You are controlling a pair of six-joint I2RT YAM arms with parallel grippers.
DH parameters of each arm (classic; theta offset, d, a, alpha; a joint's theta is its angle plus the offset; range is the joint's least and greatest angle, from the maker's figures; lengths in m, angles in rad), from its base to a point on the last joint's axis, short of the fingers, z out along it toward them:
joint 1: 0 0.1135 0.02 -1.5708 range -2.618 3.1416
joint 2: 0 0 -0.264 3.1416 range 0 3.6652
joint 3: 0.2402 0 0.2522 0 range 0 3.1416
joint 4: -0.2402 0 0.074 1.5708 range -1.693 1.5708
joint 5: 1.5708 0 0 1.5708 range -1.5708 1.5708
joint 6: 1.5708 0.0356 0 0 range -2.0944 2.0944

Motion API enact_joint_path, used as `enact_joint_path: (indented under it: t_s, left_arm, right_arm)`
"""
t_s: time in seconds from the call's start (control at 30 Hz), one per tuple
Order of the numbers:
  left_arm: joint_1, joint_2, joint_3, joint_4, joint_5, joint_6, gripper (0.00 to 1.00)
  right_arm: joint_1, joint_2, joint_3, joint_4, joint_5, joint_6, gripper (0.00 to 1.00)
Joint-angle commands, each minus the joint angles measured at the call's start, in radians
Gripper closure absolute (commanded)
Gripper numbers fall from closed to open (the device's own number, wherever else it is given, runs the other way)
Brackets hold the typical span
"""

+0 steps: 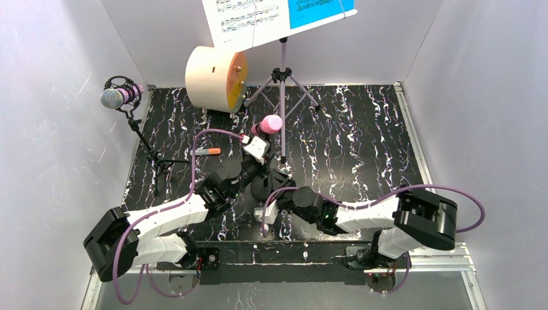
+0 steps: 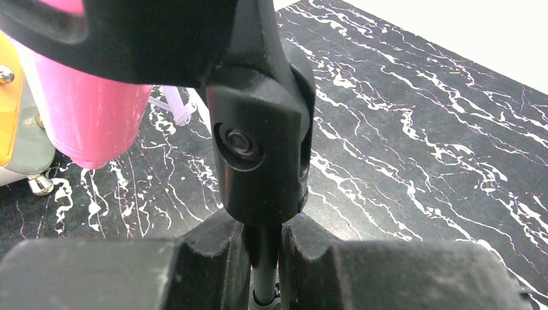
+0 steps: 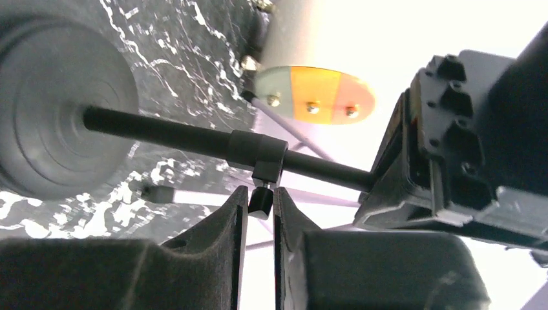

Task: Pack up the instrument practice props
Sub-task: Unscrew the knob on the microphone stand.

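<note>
The pink microphone sits near the middle of the table, tilted on a thin black stand, its head pointing toward 1 o'clock in the top view. The left claw is clamped together on the stand's pole just below the black swivel joint; in the left wrist view the pink body shows at 10 o'clock from that joint. In the top view this claw is just at 7 o'clock from the pink head.

The right claw is closed on the small knob that hangs from a collar on the same pole. Its fingers stand nearly together with the knob pinched between the tips. In that view the pole runs off toward 9 o'clock into a round black base, and the left claw's body shows at 3 o'clock.

The glittery silver-headed microphone stands on its own black tripod at 10 o'clock on the table, well apart from both arms. The lilac music rack stands at 12 o'clock on spread legs, carrying a white page and a blue page side by side. The cream drum with an orange face lies on its side at 11 o'clock, just beside the rack's legs. A small orange marker lies flat at 9 o'clock from the left claw, near it but apart
</note>
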Motion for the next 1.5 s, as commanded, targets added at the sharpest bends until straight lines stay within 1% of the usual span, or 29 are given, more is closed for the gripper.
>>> enact_joint_path:
  t_s: [0.0,0.17,0.33,0.43,0.5,0.53,0.57,0.63,0.73,0.8,0.93,1.07,1.27,1.37,1.47]
  left_arm:
    - [-0.013,0.026,-0.02,-0.119,0.036,-0.013,1.0]
    - [-0.013,0.019,-0.021,-0.119,0.032,-0.012,1.0]
    - [-0.013,0.018,-0.021,-0.121,0.031,-0.01,1.0]
    - [-0.014,0.018,-0.023,-0.122,0.029,-0.008,1.0]
    - [-0.014,0.018,-0.022,-0.122,0.029,-0.008,1.0]
    - [-0.014,0.018,-0.023,-0.122,0.029,-0.008,1.0]
    - [-0.013,0.018,-0.023,-0.122,0.028,-0.008,1.0]
    - [-0.013,0.019,-0.023,-0.122,0.026,-0.007,1.0]
    - [-0.013,0.022,-0.022,-0.122,0.026,-0.007,1.0]
    - [-0.013,0.024,-0.021,-0.122,0.027,-0.007,1.0]
    - [-0.013,0.025,-0.021,-0.122,0.025,-0.006,1.0]
    - [-0.013,0.03,-0.022,-0.122,0.023,-0.003,1.0]
    - [-0.013,0.034,-0.02,-0.121,0.026,-0.006,1.0]
    - [-0.013,0.035,-0.019,-0.121,0.026,-0.005,1.0]
    - [-0.013,0.035,-0.019,-0.119,0.027,-0.007,1.0]
  right_arm:
    - [0.075,0.095,-0.032,0.118,0.051,-0.319,0.99]
    - [0.087,0.164,-0.029,0.14,0.092,-0.364,0.99]
    - [0.093,0.171,-0.023,0.199,0.094,-0.317,0.98]
    - [0.092,0.151,-0.019,0.235,0.09,-0.218,0.74]
    - [0.092,0.125,-0.007,0.206,0.086,-0.131,0.56]
    - [0.093,0.106,0.001,0.171,0.082,-0.077,0.49]
    - [0.093,0.087,0.009,0.135,0.075,-0.019,0.45]
    - [0.091,0.038,0.022,0.072,0.068,0.107,0.4]
    - [0.083,-0.024,0.023,0.023,0.061,0.274,0.32]
    - [0.064,-0.071,0.03,-0.048,0.034,0.412,0.26]
    - [-0.01,-0.157,0.038,-0.173,-0.039,0.696,0.23]
    - [-0.139,-0.247,0.04,-0.233,-0.214,1.051,0.2]
    - [-0.314,-0.313,0.012,-0.18,-0.43,1.462,0.16]
    - [-0.394,-0.301,0.003,-0.126,-0.52,1.678,0.16]
    - [-0.451,-0.267,-0.001,-0.066,-0.585,1.856,0.17]
